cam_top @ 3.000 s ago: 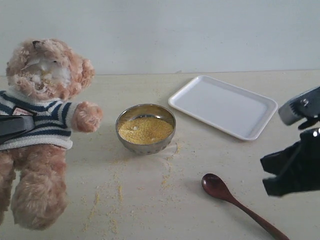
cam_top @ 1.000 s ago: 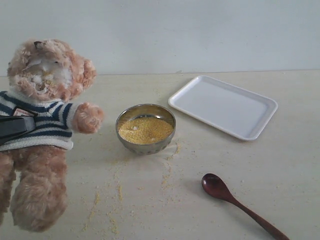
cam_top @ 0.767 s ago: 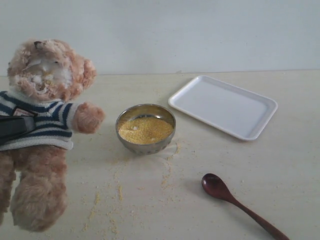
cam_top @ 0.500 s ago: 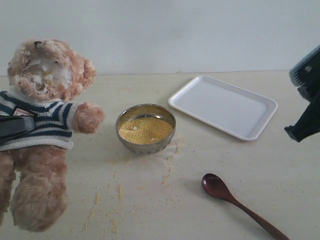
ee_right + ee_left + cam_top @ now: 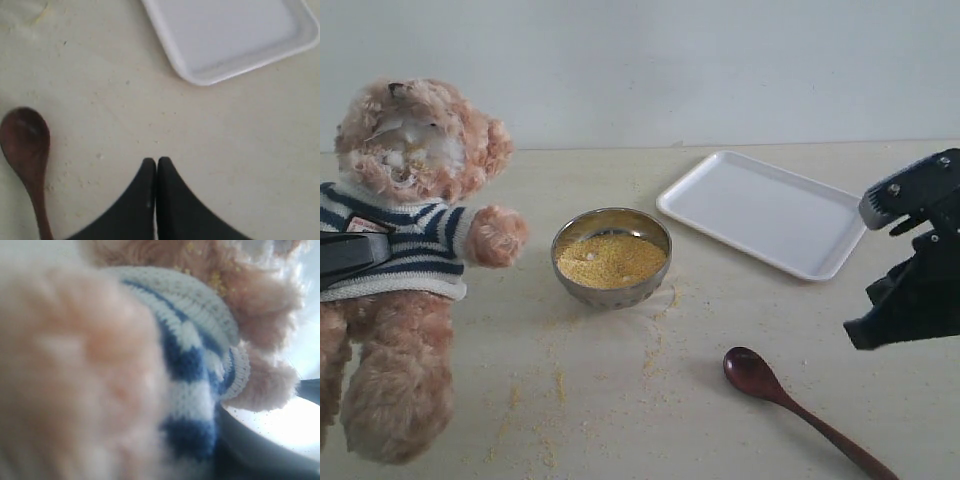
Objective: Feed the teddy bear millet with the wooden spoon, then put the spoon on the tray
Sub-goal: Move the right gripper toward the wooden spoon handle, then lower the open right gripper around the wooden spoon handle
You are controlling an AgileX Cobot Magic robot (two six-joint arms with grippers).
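The teddy bear (image 5: 405, 265) stands upright at the left in its striped sweater (image 5: 192, 365). My left gripper (image 5: 352, 255) is shut on its torso, and one dark finger (image 5: 260, 452) shows beside the sweater. A steel bowl heaped with millet (image 5: 611, 258) sits at the centre. Front right on the table lies the wooden spoon (image 5: 790, 405) (image 5: 26, 145), untouched. My right gripper (image 5: 865, 333) (image 5: 156, 161) hovers to the right of the spoon, shut and holding nothing. The empty white tray (image 5: 767, 212) (image 5: 230, 35) lies behind it.
Loose millet grains (image 5: 555, 370) are scattered over the pale table in front of the bowl. A plain wall runs behind the table. The left wrist view is almost filled by blurred fur and the striped sweater.
The right gripper, out of view a second ago, entered at the upper right and has dropped lower, beside the spoon. The bear, bowl, spoon and tray have not moved.
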